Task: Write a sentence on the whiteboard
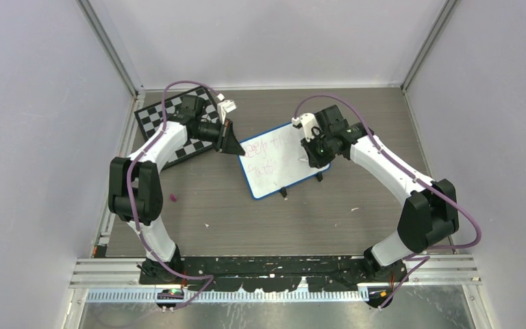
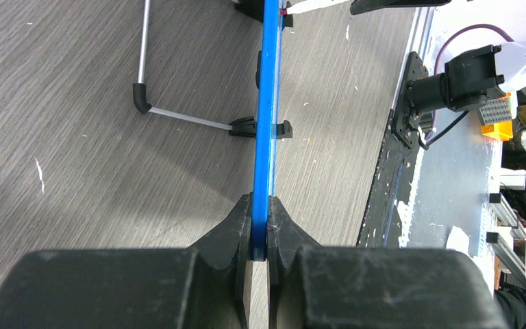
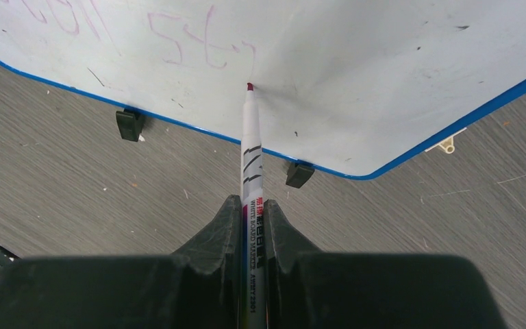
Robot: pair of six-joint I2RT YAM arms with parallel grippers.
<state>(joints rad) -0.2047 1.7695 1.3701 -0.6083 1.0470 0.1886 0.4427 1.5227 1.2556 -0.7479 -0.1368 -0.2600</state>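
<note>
Left black two-finger gripper [image 2: 260,232], closest to its lens, is clamped on the edge of the blue-framed white rectangular whiteboard [image 1: 282,175], which stands mid-table. Two faint pinkish lines of the sentence [image 1: 266,152] are written. Right gripper [image 3: 252,214] pinches a white red-tipped marker [image 3: 250,140], tip at the board. Writing is judged well advanced but unfinished.

A black-and-white chessboard [image 1: 152,116] is lying flat at the far left corner of the wooden table [image 1: 246,226], turned at an angle to the table's edges. A tiny purple scrap [image 1: 173,198] is sitting on the bare wood near the left side, and a few white flecks [image 1: 206,225] are lying scattered nearer the front. Pale grey walls [image 1: 34,137] are closing the table in on three sides. Past the table's edge, a yellow block [image 2: 494,127] is sitting among clutter.
</note>
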